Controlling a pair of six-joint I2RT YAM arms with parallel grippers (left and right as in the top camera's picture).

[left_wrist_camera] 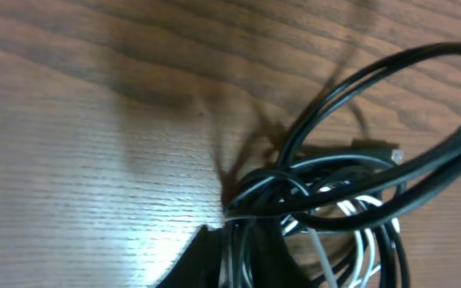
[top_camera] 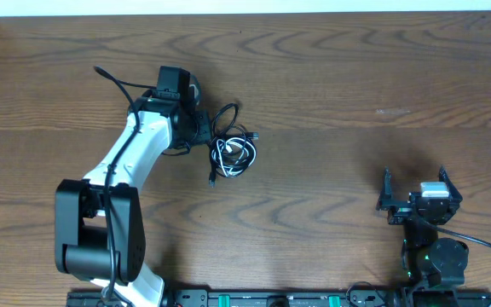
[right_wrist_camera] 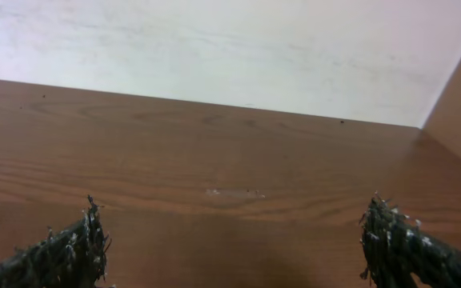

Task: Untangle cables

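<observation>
**Left hand pinches the edge of the tangle, right hand stands open well apart**

The cables [top_camera: 233,149] lie in one knotted heap on the wooden desk [top_camera: 339,77], left of the middle in the overhead view. The left hand [top_camera: 199,130] sits at the heap's left edge, touching it, with the white arm reaching in from the lower left.

In the left wrist view the hand [left_wrist_camera: 234,268] shows only as a dark shape at the bottom edge. Its fingers are drawn together on a few strands, which run straight down into them. Just above the grip the black cords cross and bunch into a tight knot. From there two black loops sweep up and to the right, and the white cable [left_wrist_camera: 358,248] coils beneath them.

From overhead, one black loop stands out past the top of the heap and a short black tail with a plug end [top_camera: 212,180] trails below it – the rest stays coiled close together, the white cord in the centre.

The right hand [top_camera: 416,186] is near the desk's lower right corner, well apart from the cables. In its own wrist view its fingers [right_wrist_camera: 74,252] stand wide apart with nothing between them – only bare desk and the pale wall [right_wrist_camera: 230,48] beyond.
</observation>
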